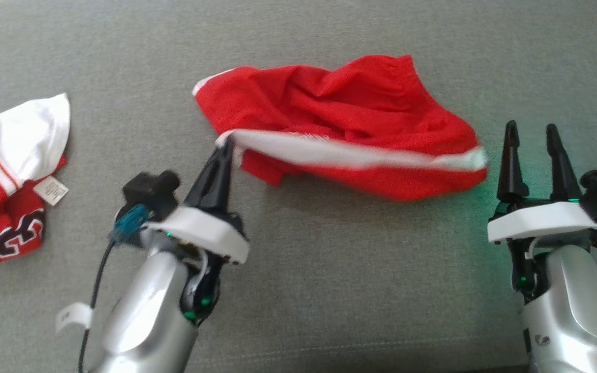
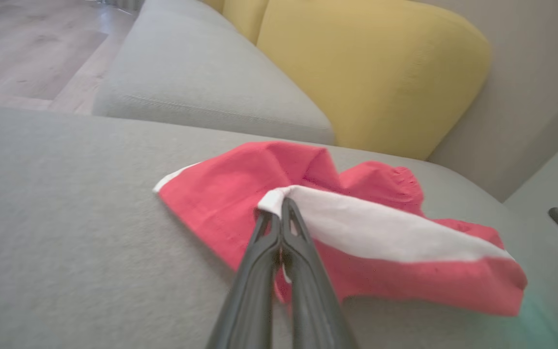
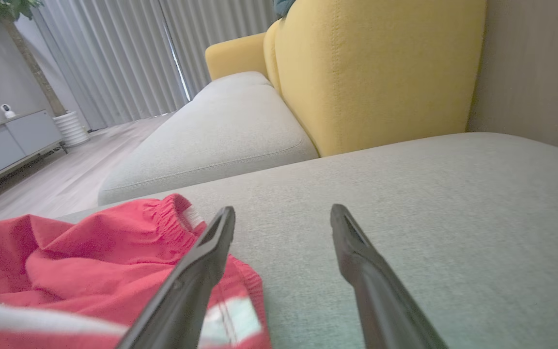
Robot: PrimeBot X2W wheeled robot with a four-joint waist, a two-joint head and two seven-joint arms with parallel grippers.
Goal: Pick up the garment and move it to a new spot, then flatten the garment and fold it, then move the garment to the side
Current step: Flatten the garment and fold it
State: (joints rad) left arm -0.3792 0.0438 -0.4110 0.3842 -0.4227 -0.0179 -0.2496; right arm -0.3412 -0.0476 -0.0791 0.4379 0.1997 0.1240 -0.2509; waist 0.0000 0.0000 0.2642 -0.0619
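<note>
A crumpled red garment [image 1: 340, 109] with a white band lies on the grey cushion [image 1: 329, 290], its near edge lifted off the fabric. My left gripper [image 1: 224, 145] is shut on the left end of that white band; the left wrist view has the garment [image 2: 221, 203] with my left gripper [image 2: 279, 206] pinching the band's corner. My right gripper [image 1: 531, 134] stands open just right of the garment's right end, holding nothing. In the right wrist view the garment [image 3: 80, 261] sits left of my open right gripper [image 3: 283, 218].
A second crumpled red-and-white jersey [image 1: 13, 176] with black lettering and a tag lies at the far left. Yellow back cushions [image 3: 366, 72] rise behind the seat, another grey seat cushion [image 3: 221, 135] adjoins it, and wooden floor [image 2: 22, 53] lies beyond.
</note>
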